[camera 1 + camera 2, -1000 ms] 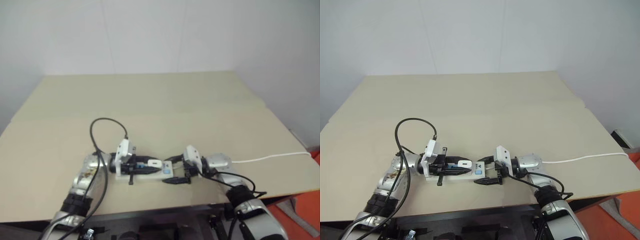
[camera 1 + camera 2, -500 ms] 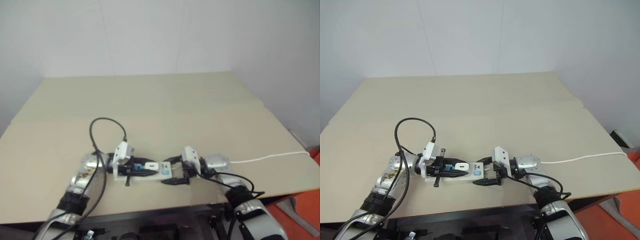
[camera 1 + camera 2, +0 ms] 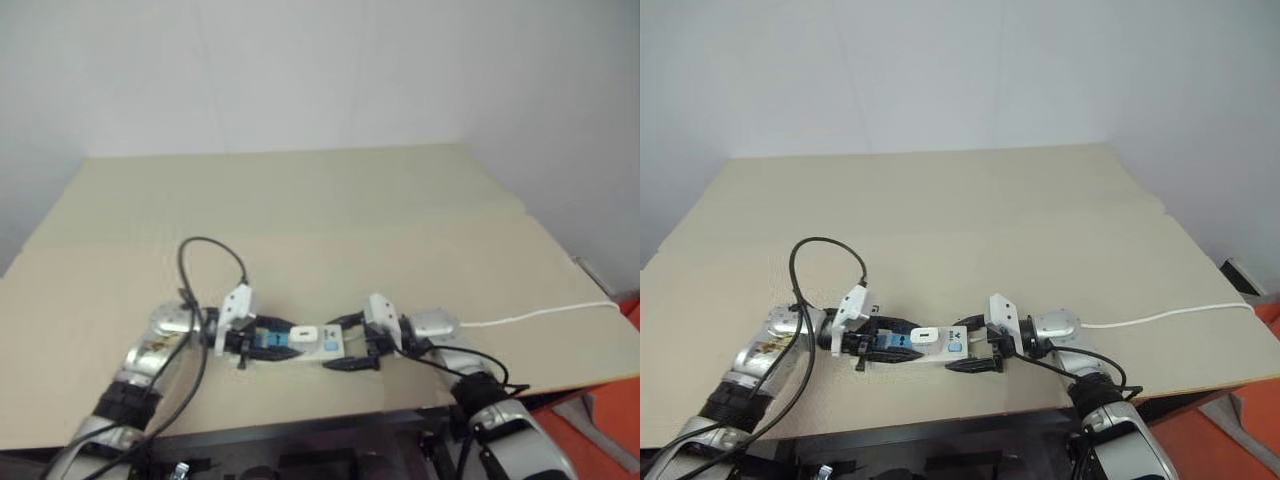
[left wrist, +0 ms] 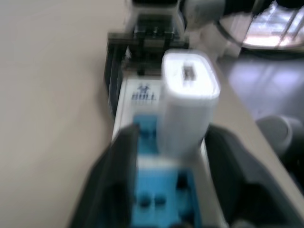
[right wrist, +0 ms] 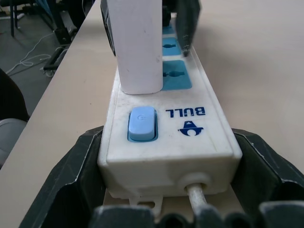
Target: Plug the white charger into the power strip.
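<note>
- The white charger [image 5: 138, 45] stands upright in a socket of the power strip [image 5: 190, 137], beside the blue switch [image 5: 141, 124]; it looks seated, though I cannot tell if fully.
- The left gripper [image 4: 173, 190] has its fingers released just short of the charger, not touching it; a finger catching the block on withdrawal could tilt or unseat it.
- The right gripper [image 5: 168, 190] clamps the strip's cable end between its fingers; letting go carelessly could drag the strip by its cable [image 3: 540, 314].

The white charger [image 3: 306, 333] stands upright on the power strip [image 3: 300, 345], between the left pincer [image 3: 262, 341] and right pincer [image 3: 347, 343].
</note>
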Controlling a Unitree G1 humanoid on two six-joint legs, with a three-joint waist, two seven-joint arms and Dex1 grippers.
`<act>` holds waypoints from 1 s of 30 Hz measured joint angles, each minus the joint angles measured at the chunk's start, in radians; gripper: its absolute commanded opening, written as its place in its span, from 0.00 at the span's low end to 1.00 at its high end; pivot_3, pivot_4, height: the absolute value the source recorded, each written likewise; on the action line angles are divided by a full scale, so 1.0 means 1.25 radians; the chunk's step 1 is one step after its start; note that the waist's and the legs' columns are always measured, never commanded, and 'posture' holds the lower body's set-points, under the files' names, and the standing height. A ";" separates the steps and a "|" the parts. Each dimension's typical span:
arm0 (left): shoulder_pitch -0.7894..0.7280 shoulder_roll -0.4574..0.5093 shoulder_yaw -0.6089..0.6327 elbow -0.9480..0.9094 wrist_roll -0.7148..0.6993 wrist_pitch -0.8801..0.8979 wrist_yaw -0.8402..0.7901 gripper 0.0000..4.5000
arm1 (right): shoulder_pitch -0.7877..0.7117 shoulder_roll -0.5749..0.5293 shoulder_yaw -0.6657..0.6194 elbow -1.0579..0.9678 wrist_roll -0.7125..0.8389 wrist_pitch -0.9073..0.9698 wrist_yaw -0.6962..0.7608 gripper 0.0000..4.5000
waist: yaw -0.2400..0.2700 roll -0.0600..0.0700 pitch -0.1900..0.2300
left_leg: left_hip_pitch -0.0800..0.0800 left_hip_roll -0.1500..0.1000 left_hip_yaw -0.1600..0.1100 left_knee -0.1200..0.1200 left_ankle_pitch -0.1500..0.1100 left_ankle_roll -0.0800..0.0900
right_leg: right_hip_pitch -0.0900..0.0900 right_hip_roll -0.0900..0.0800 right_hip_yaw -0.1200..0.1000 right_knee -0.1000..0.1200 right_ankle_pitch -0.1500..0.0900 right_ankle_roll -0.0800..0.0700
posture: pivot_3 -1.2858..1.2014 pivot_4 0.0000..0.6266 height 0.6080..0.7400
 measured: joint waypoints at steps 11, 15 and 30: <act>0.001 -0.001 0.023 -0.028 -0.011 0.068 0.013 1.00 | 0.000 0.004 -0.001 0.000 0.000 -0.001 0.000 0.92 | -0.001 0.000 0.000 | -0.001 0.000 0.001 -0.001 0.000 0.000 | -0.001 0.000 0.000 0.000 0.000 0.000 | 0.52 0.24 1.00; 0.001 0.053 0.050 -0.077 -0.048 0.117 -0.014 1.00 | 0.000 0.004 -0.001 -0.002 0.001 -0.002 0.001 0.99 | -0.002 -0.001 0.000 | -0.003 0.001 0.001 -0.001 0.000 0.000 | -0.003 0.001 0.000 0.000 0.000 0.000 | 0.52 0.24 1.00; 0.016 0.220 0.193 -0.119 -0.104 0.125 -0.101 1.00 | 0.093 -0.212 -0.143 -0.290 0.082 0.112 -0.042 0.99 | 0.022 -0.002 0.003 | -0.006 0.000 0.004 -0.001 0.000 0.000 | -0.005 -0.001 -0.001 -0.003 0.000 0.000 | 0.52 0.24 1.00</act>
